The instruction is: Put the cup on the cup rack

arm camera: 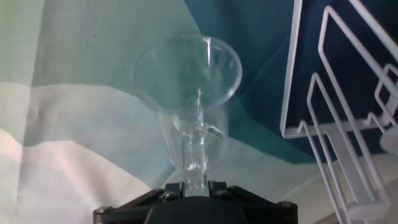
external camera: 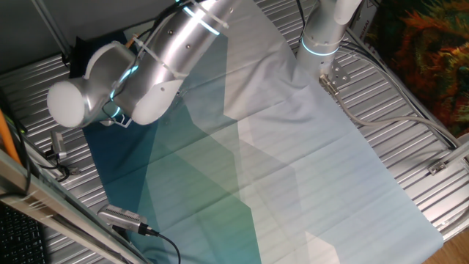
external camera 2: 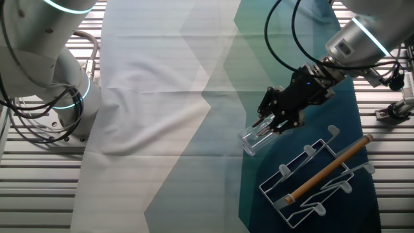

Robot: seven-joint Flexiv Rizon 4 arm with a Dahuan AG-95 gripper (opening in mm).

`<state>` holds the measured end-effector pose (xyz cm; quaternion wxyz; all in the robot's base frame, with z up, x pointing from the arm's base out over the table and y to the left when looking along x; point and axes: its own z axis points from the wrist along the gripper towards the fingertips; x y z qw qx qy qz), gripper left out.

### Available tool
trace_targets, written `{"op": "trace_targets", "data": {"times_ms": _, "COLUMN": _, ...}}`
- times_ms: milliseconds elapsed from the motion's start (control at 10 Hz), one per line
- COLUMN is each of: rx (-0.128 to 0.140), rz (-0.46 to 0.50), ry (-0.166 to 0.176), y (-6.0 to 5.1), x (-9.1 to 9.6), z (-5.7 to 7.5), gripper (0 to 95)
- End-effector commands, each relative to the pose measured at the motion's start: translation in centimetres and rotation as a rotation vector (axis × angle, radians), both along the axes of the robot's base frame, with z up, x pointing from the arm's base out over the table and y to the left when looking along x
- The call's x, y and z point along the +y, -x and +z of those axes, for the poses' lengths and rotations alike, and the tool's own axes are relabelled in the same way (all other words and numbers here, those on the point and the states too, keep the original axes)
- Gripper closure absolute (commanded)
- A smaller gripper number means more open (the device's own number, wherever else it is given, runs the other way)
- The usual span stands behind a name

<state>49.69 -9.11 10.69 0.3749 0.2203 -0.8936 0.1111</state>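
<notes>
My end effector is pinching the cup by its handle; thin slippery glass, light but fragile, so I'd squeeze gently.

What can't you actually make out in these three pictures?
- One fixed view: the cup, the cup rack and the gripper are mostly hidden behind the arm's big silver joint.
- Hand view: the cup rack is cut off by the right edge; the gripper shows only its dark base at the bottom edge.
- The other fixed view: the cup is clear glass, so its handle is hard to see under the gripper.
</notes>
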Motion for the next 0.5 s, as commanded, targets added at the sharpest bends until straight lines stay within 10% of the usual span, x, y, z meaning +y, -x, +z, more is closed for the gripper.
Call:
{"op": "trace_targets", "data": {"times_ms": 100, "rx": -0.041, "rz": 0.011, "ry": -0.027, "y": 0.6, "x": -0.2, "z": -0.6, "gripper": 76.0}}
{"op": "trace_targets", "data": {"times_ms": 500, "rx": -0.144, "rz": 0.041, "ry": -0.078, "y": 0.9, "x": 0.1, "z": 0.9, "gripper": 76.0}}
